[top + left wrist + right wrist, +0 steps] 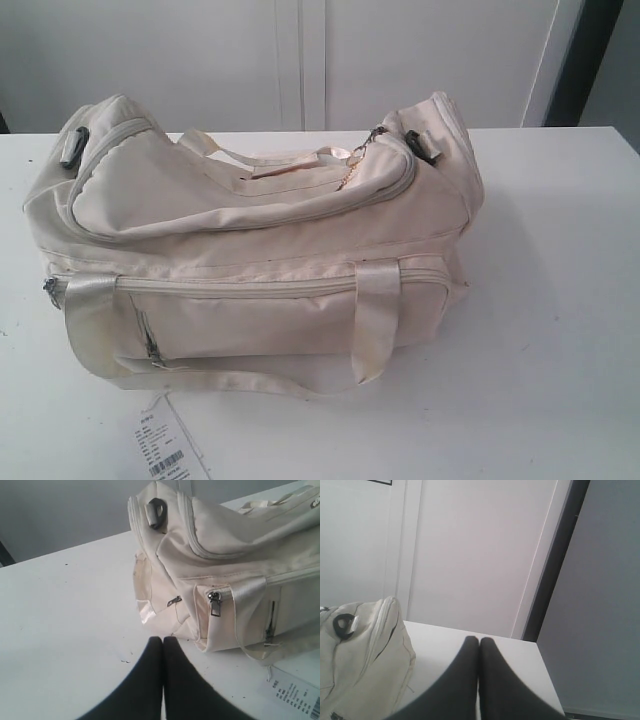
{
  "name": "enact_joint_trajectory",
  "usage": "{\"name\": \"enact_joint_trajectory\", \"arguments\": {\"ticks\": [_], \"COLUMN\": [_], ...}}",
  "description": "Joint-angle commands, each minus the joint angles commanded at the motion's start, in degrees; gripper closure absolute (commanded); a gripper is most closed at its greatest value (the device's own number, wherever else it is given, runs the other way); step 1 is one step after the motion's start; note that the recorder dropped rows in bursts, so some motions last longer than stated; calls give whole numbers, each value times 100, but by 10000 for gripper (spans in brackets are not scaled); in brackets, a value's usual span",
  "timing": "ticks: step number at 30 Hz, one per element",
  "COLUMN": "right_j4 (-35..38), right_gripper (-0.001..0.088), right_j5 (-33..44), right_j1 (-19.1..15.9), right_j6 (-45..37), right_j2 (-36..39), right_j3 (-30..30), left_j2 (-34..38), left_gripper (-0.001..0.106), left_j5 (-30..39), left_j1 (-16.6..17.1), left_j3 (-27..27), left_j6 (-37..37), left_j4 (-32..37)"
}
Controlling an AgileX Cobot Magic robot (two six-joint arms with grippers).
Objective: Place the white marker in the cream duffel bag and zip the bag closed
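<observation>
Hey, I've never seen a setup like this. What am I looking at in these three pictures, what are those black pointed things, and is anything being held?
This is a robot with two arms, each ending in a pair of black fingers. One picture looks over the whole white table. The other two come from cameras on the wrists. The black shapes are the left arm's fingers and the right arm's fingers, both pressed shut and holding nothing. On the table lies a cream duffel bag with a barcode label beside it. No marker shows in any picture.
</observation>
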Motion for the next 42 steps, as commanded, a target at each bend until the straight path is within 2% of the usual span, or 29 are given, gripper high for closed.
{"name": "enact_joint_trajectory", "arguments": {"ticks": [8, 12, 17, 21, 30, 34, 42], "right_j4": [0, 0, 0, 0, 0, 0, 0], "right_gripper": [868, 868, 868, 868, 868, 868, 868], "right_j5": [0, 0, 0, 0, 0, 0, 0], "right_j1": [0, 0, 0, 0, 0, 0, 0], "right_j6": [0, 0, 0, 0, 0, 0, 0], "right_j2": [0, 0, 0, 0, 0, 0, 0], "right_j3": [0, 0, 0, 0, 0, 0, 0], "left_j2": [-450, -459, -459, -459, -459, -459, -459], "left_gripper": [1053, 1053, 1053, 1053, 1053, 1053, 1053], "left_j5": [-216, -216, -283, -658, -800, -1165, -1167], "left_j1": [0, 0, 0, 0, 0, 0, 0], "left_j3": [786, 1181, 1385, 1792, 1807, 1807, 1807], "left_j6": [0, 0, 0, 0, 0, 0, 0], "left_j4": [-181, -298, -394, -647, -716, -716, -716]}}
